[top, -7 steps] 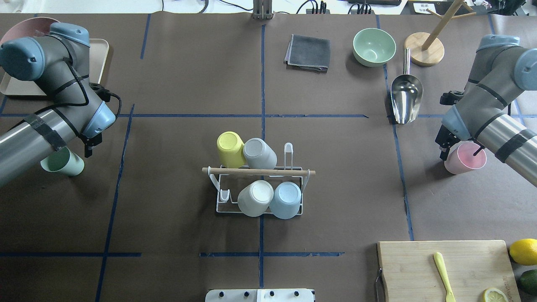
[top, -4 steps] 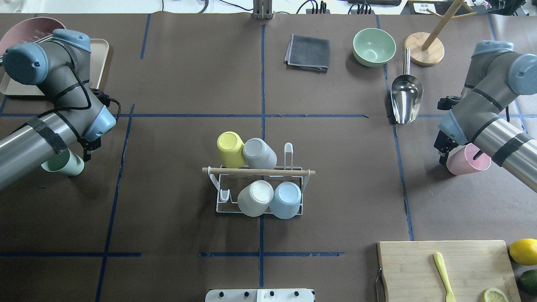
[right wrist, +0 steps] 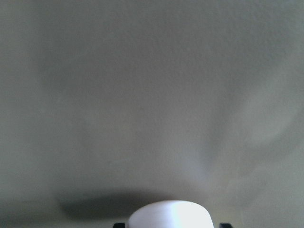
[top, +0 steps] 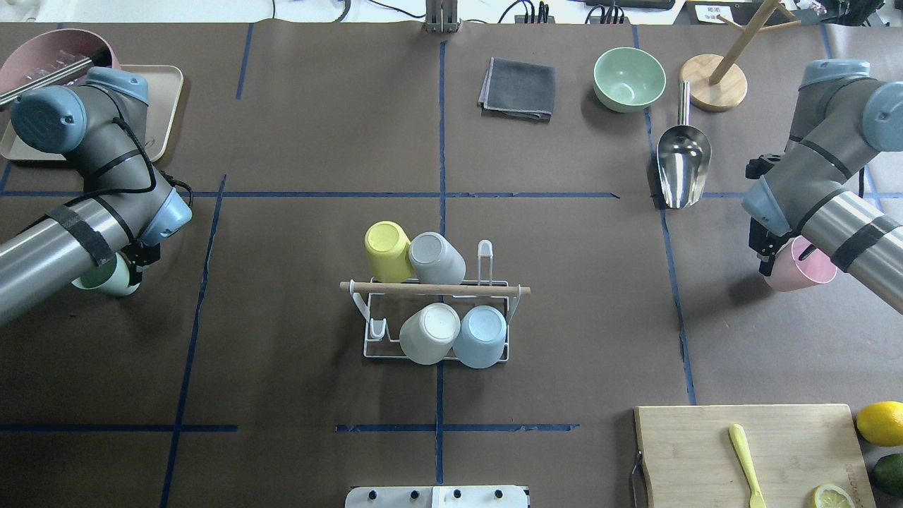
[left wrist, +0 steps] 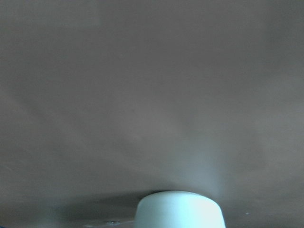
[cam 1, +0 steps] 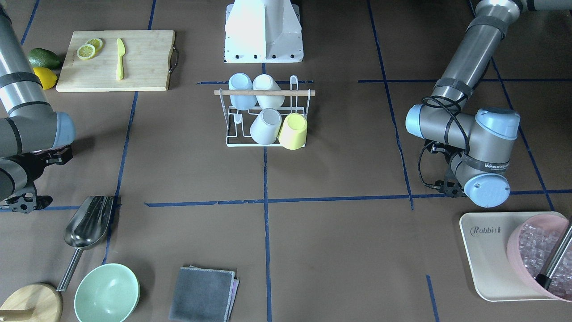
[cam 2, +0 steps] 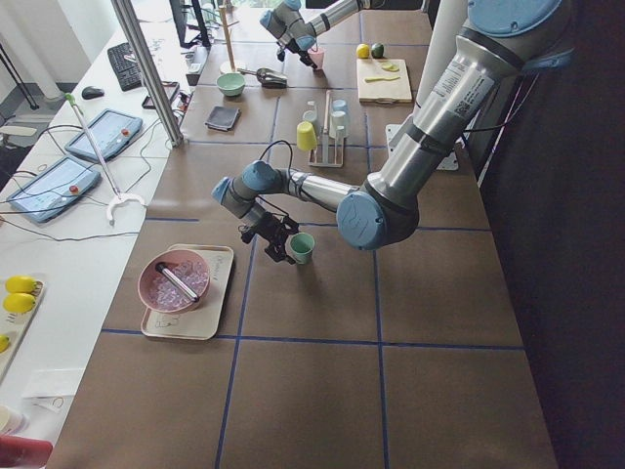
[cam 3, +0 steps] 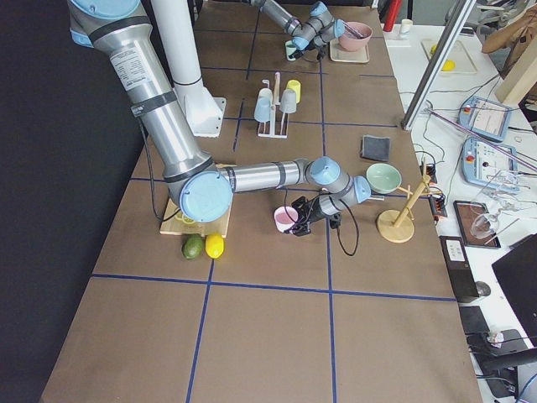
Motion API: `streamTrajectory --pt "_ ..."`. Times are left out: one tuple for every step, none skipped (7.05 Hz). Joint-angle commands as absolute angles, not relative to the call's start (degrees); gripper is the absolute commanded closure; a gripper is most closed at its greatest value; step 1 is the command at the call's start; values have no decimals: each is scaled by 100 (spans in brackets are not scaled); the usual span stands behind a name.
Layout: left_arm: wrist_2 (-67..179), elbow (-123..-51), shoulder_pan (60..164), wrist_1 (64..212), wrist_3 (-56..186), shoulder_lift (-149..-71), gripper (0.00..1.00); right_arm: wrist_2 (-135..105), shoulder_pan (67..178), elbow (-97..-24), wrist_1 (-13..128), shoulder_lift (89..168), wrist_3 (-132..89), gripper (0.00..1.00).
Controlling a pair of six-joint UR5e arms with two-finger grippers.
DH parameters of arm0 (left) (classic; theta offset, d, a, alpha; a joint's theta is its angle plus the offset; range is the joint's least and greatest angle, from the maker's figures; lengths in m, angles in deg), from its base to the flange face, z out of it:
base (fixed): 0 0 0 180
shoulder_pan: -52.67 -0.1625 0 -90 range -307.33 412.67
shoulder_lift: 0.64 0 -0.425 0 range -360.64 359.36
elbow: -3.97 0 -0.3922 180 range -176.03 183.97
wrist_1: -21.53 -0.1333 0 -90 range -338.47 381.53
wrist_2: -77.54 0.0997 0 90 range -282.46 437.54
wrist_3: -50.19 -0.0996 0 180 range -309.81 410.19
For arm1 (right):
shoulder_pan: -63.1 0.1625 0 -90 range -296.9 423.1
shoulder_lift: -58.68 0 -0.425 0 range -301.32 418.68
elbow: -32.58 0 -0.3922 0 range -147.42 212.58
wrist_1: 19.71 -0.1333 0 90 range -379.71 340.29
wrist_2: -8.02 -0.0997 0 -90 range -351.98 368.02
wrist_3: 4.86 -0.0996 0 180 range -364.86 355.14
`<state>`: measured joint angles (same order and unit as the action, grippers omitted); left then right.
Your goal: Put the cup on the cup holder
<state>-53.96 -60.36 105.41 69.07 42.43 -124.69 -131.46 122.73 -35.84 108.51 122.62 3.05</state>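
Note:
The cup holder (top: 367, 337) is a white wire rack with a wooden rod (top: 436, 288) across its top, at the table's centre; it also shows in the front view (cam 1: 228, 134). It carries yellow, grey, white and blue cups upside down. My left gripper (top: 127, 265) is open at a mint green cup (top: 104, 278), mostly hidden under the arm. The cup's base shows in the left wrist view (left wrist: 180, 210). My right gripper (top: 770, 255) is shut on a pink cup (top: 801, 267) at the right side. Its base shows in the right wrist view (right wrist: 170, 213).
A steel scoop (top: 683, 166), green bowl (top: 629, 79), grey cloth (top: 518, 88) and wooden mug tree (top: 714, 83) lie at the far side. A cutting board (top: 698, 451) with a yellow knife, a lemon and an avocado sits near right. A tray (top: 171, 92) with a pink bowl is far left.
My right gripper has closed on the pink cup. My left wrist has turned and drawn in, so the green cup is more hidden under the arm.

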Motion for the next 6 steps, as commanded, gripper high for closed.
streamTrajectory --pt "-5403 -6010 10540 6794 4237 -12457 0 -12953 12505 -3624 10896 12118 305 100" --pt "-5412 -6019 10540 6777 4237 -12457 0 -12944 12681 -3755 10905 12091 305 100" --pt "-5482 -6036 10540 6776 4237 -12448 0 -12848 12917 -4130 10914 12091 297 100" --pt "-5578 -6019 10531 6776 4237 -12431 0 -12856 13042 -4525 10914 12108 288 100" --pt "-5579 -6019 10497 6776 4237 -12430 0 -12847 13043 -4808 10888 12109 270 100" --pt "-5579 -6053 10461 6776 4228 -12422 17 -12865 13086 -5106 10818 12117 235 100"
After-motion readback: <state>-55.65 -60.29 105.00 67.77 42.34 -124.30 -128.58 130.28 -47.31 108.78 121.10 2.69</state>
